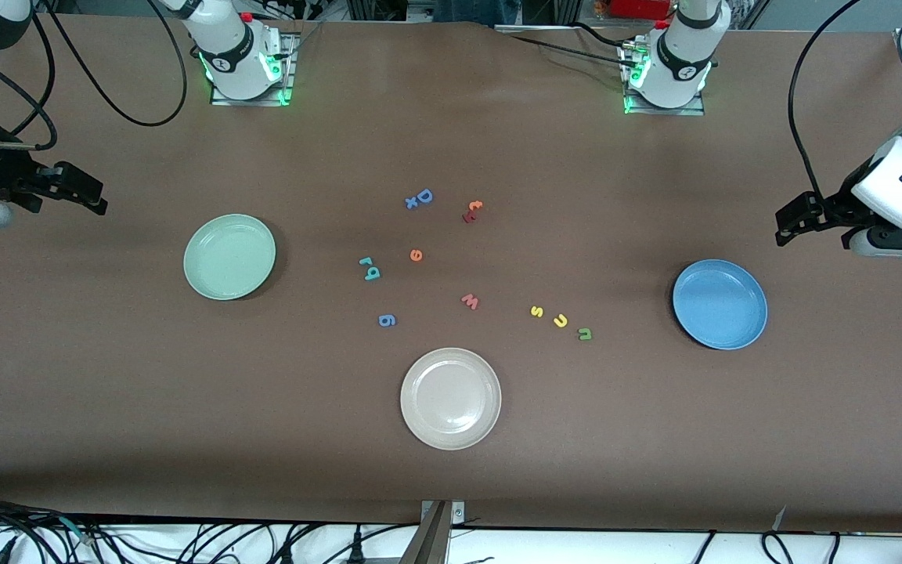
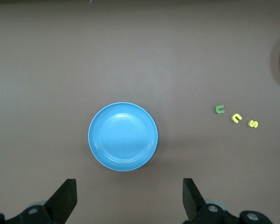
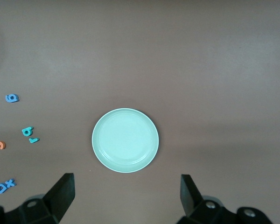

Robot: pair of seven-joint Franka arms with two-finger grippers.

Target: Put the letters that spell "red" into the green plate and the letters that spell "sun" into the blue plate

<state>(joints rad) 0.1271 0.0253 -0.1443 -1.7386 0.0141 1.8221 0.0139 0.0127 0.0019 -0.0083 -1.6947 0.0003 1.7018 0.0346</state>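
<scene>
Left gripper [image 1: 786, 227]: fingers [image 2: 65, 196] spread wide, holding nothing. It hangs in the air at the left arm's end of the table, above bare tabletop just beside the blue plate [image 1: 719, 304]. In the left wrist view the blue plate [image 2: 123, 136] lies centred between the two fingers, with nothing in it.

Right gripper [image 1: 87, 192]: fingers [image 3: 63, 191] spread wide, holding nothing. It hangs in the air at the right arm's end of the table, above bare tabletop near the green plate [image 1: 229, 256]. In the right wrist view the green plate [image 3: 125, 140] lies centred between the fingers, with nothing in it.

Letters for "sun": yellow "s" [image 1: 536, 312], yellow "u" [image 1: 560, 319] and green "n" [image 1: 585, 334] lie flat on the table in a short slanted row, close together but apart, between the white plate [image 1: 450, 398] and the blue plate.

Letters for "red": teal "r" [image 1: 366, 261] and teal "d" [image 1: 373, 273] lie just beside each other near the table's middle; orange "e" [image 1: 416, 254] lies near them, toward the left arm's end. All three rest on the table, well apart from the green plate.

Other letters: blue "D" [image 1: 424, 196] with a blue "x" [image 1: 412, 203] touching it, a red-orange pair [image 1: 472, 210], red "w" [image 1: 470, 301] and blue "g" [image 1: 387, 319].
</scene>
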